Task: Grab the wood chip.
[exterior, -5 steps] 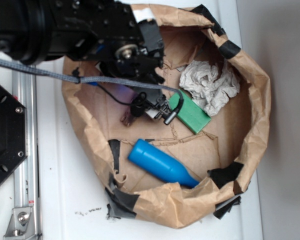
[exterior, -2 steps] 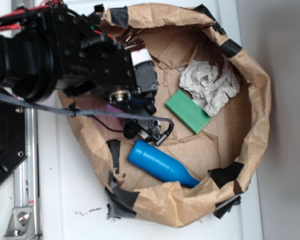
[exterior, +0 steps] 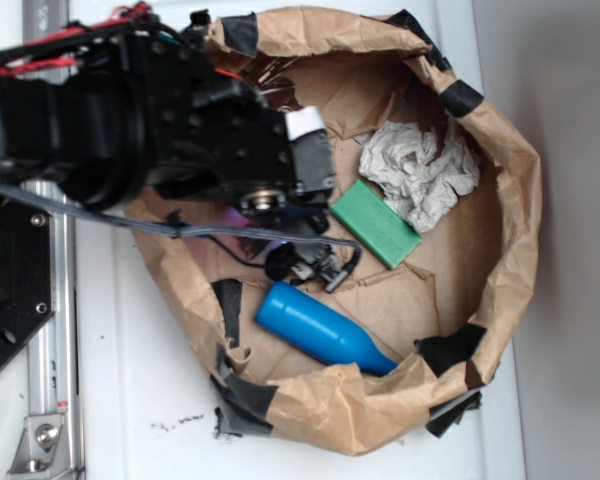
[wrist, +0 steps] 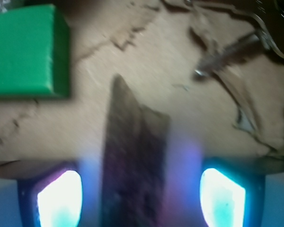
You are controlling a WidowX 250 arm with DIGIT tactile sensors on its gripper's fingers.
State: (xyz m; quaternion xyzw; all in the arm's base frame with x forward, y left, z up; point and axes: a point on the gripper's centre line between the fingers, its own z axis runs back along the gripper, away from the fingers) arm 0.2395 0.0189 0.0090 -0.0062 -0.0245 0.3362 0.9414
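Dark wood chip point(wrist: 128, 161) sits centred between open end effector point(wrist: 141, 198) pads; descent should be kept straight, then closed.

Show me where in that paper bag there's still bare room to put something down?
Bare floor lies right of the green block, below the crumpled paper, toward the bag wall. The left is crowded: the arm hangs over it and the blue bottle lies low.

Blue bottle point(exterior: 320, 330), green block point(exterior: 376, 222) and crumpled paper wad point(exterior: 420, 170) inside a taped brown paper bag point(exterior: 515, 200).
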